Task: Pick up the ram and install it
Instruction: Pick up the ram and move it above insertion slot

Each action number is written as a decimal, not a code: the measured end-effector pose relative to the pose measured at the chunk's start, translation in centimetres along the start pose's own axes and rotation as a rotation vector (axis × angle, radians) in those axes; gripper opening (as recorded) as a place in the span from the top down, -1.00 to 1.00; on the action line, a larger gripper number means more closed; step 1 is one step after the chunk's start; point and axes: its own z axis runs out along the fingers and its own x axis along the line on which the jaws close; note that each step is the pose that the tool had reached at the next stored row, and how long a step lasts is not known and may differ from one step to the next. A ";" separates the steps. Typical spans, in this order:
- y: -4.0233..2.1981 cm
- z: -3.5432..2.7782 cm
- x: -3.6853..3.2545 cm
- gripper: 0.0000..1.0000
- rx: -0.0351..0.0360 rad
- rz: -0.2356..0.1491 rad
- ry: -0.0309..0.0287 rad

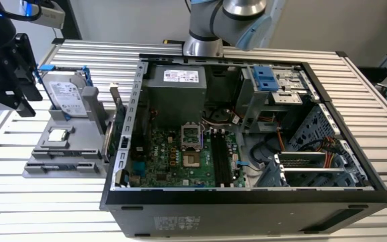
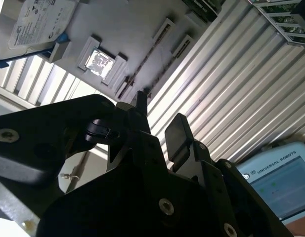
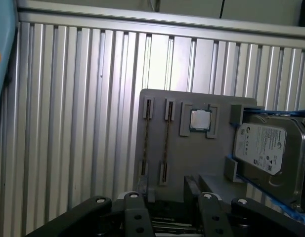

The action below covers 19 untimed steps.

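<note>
the gripper hangs near the tray, jaws apart and holding nothing. the ram stands on edge in the narrow slots along the tray's edge farthest from the hard drive. it appears as two thin sticks side by side, with the processor chip between them and the drive. the step in hand looks like the approach to the pick. to do it well, square the jaws across one stick's flat faces, centre them along its length and descend straight (the neighbouring stick is close, so a skewed jaw could catch it). close only once the jaws bracket the board.
</note>
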 end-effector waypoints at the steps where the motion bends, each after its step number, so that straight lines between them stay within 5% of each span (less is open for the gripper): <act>1: 0.00 0.00 0.00 -1.00 0.0000 0.000 0.0000; 12: 0.00 0.16 0.00 -1.00 0.0001 0.000 0.0004; 19: 0.00 1.03 0.03 -1.00 -0.0001 0.000 0.0036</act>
